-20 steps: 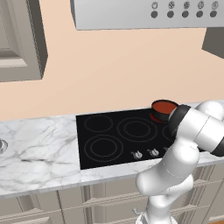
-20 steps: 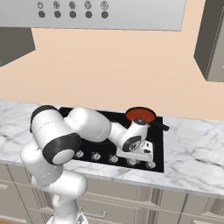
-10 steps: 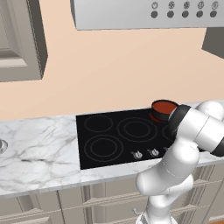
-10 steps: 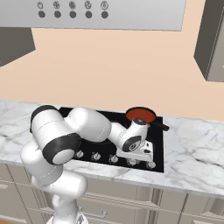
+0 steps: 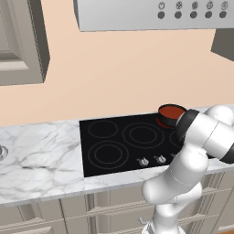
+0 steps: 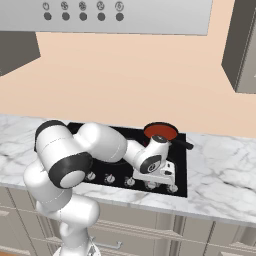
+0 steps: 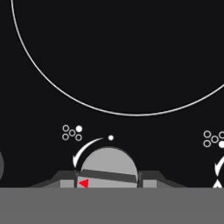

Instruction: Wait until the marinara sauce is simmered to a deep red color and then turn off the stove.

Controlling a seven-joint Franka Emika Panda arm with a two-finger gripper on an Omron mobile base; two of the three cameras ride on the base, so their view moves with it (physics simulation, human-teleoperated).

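Observation:
The marinara sauce (image 6: 161,130) is a smooth red disc in a small dark pot (image 5: 170,114) on the back right burner of the black stove (image 5: 114,141). My gripper (image 6: 161,175) is down at the stove's front edge, right of centre in the knob row. In the hand view the gripper (image 7: 108,183) has its two dark fingertips (image 7: 66,181) pressed against both sides of a grey knob (image 7: 108,164). That knob has a dark bar and a red pointer facing left. In the left base view my own arm hides the hand.
More silver knobs (image 6: 110,178) run along the stove's front. A grey ring burner outline (image 7: 131,114) lies just beyond the gripped knob. White marble counter (image 5: 36,155) flanks the stove, with the grey hood (image 6: 100,15) overhead. The pot's handle (image 6: 182,144) points right.

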